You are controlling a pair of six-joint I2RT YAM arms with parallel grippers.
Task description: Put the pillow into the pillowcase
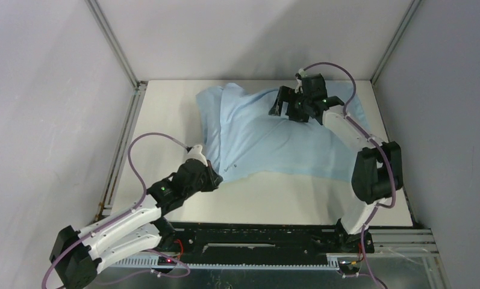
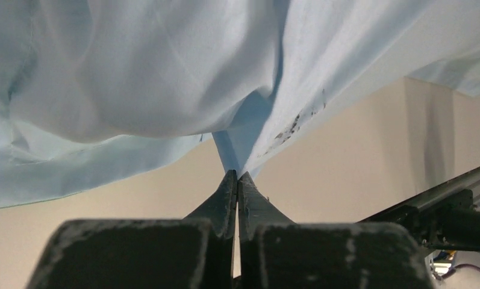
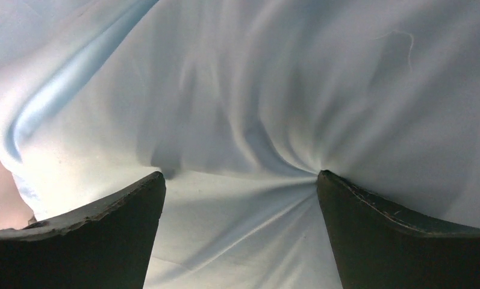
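Left jaws [image 2: 237,176] pinch the pillowcase [image 1: 273,141] edge (contents hidden), right jaws [image 3: 240,180] spread wide, pressing its cloth.

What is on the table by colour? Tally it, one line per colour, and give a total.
Light blue: 1, the pillowcase, pinched at its near left edge by the shut left claw, with the open right claw pressing on its far part.
White: 0 in view; no pillow shows.
Total: 1
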